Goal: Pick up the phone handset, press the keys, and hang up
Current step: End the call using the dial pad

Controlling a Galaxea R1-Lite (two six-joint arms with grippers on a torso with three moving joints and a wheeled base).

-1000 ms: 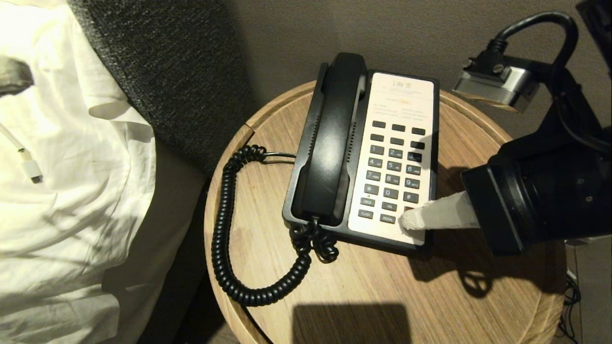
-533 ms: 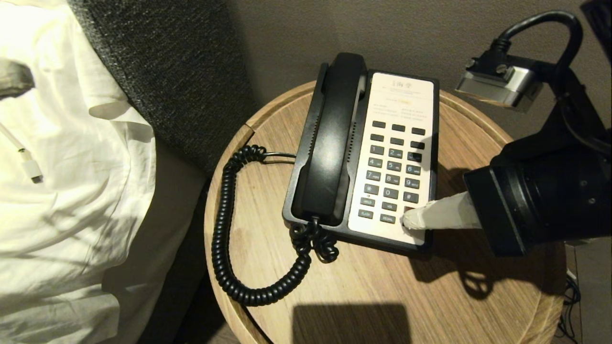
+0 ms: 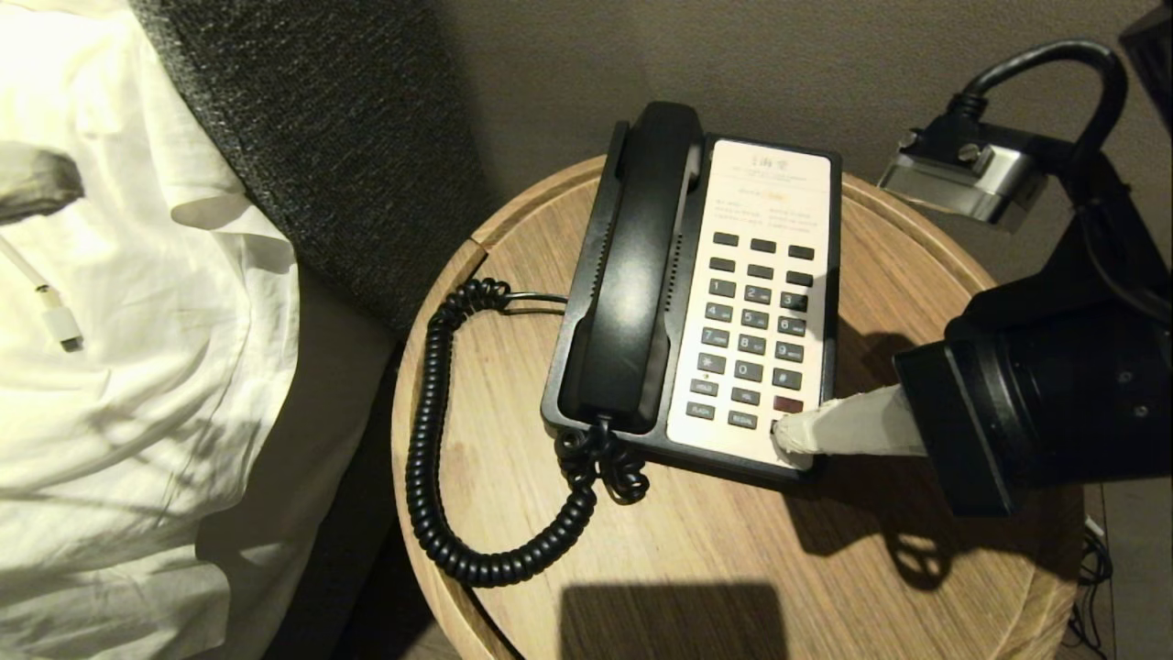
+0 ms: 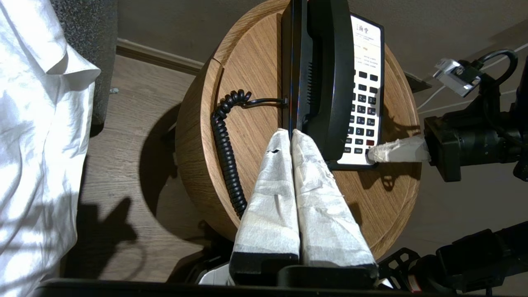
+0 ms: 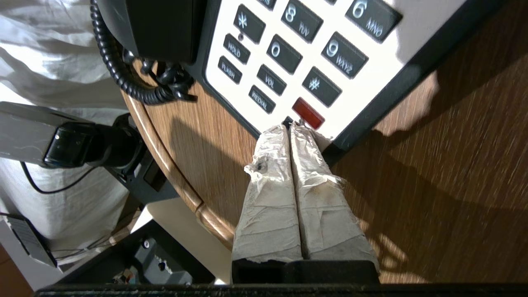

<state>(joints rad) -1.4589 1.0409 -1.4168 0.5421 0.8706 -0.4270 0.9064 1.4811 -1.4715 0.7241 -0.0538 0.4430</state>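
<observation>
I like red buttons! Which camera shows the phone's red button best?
The right wrist view: the red button is close up and clear, just past the shut right gripper. In the head view it is a small dark red bar beside the fingertips. In the left wrist view it is a tiny speck.

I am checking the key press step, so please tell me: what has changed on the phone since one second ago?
The right gripper, its white-wrapped fingers shut together, slid off the small red button toward the near edge of the cream-white faceplate, so the button is uncovered. The glossy black handset stayed in its cradle, and the black coiled cord on the round wooden table did not move.
</observation>
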